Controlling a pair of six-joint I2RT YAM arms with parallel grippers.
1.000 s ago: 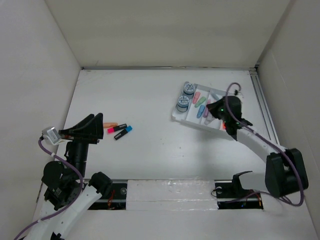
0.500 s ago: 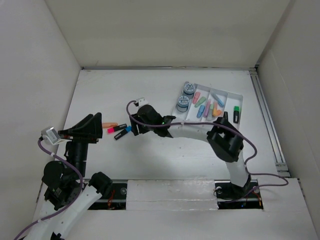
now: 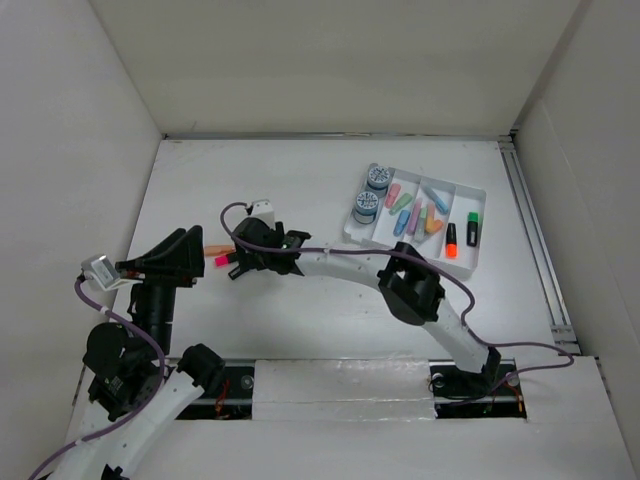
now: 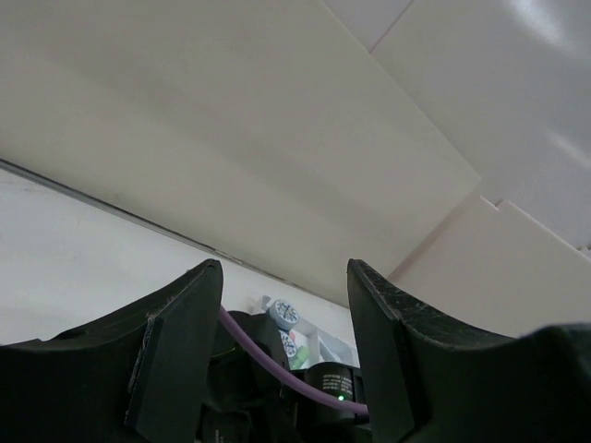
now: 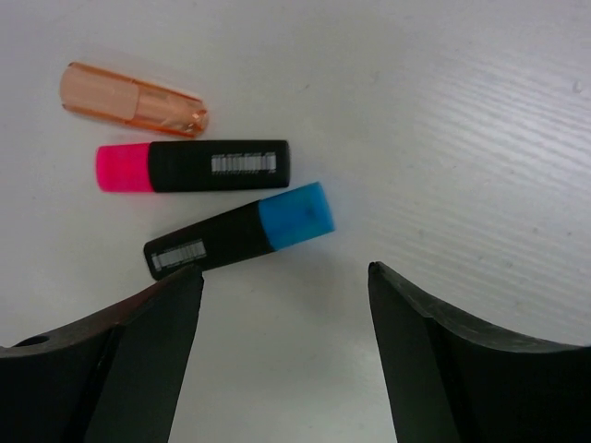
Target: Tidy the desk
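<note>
- Sorting looked partly done: a white tray [image 3: 405,252] at the far right of the surface [image 3: 300,180] already held two tape rolls [image 3: 377,177], a cluster of pastel pieces [image 3: 415,212], an orange highlighter [image 3: 451,238] and a green highlighter [image 3: 472,229].
- Three items lay loose at the left centre, well apart from the tray: a translucent orange cap [image 5: 134,99], a pink highlighter [image 5: 194,166] and a blue highlighter [image 5: 242,229], side by side and close together. Judging by the tray's contents, these were what was left to move.
- The right arm stretched across the surface towards them. The right end effector [image 5: 283,272] hung just short of the blue highlighter, its fingers spread wide and holding nothing.
- The left end effector [image 3: 195,256] was raised near the left wall beside the loose items, tilted upward towards the back wall, jaws apart and empty.
- The surface itself was a broad, matte white top boxed in by white walls on three sides. It filled the whole workspace, with both arm bases at its near edge, and was mostly bare apart from the tray and the small cluster.
- The wrist view showed faint grain lines in its finish and a few small specks.
</note>
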